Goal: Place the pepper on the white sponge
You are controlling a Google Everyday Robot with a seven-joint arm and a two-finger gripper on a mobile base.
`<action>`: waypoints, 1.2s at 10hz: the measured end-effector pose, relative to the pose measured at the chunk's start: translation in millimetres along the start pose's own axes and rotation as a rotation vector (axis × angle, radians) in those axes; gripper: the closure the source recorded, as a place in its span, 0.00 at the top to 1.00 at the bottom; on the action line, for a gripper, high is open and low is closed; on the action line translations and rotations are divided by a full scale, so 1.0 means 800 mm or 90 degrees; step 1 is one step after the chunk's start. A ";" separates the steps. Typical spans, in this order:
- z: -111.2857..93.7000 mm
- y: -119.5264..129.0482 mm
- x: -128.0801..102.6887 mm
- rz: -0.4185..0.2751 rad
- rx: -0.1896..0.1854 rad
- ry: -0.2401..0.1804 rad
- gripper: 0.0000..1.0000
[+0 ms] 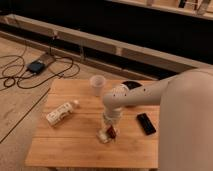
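Note:
The dark red-brown pepper [113,131] shows at the tip of my gripper [110,129], right beside and partly over the small cream-white sponge [103,136] near the middle of the wooden table [70,145]. My white arm reaches in from the right and points down at that spot. The arm's wrist hides most of the gripper and part of the sponge. I cannot tell whether the pepper rests on the sponge or just next to it.
A white bottle [61,113] lies on its side at the table's left. A white cup [97,85] stands at the back. A flat black slab [146,123] lies to the right, a dark round object [131,85] at the back edge. Cables lie on the floor to the left.

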 end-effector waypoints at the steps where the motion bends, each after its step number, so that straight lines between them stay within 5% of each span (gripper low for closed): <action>1: -0.001 0.001 0.001 -0.002 -0.002 -0.001 0.77; 12: -0.018 0.000 0.001 -0.009 -0.014 -0.014 0.80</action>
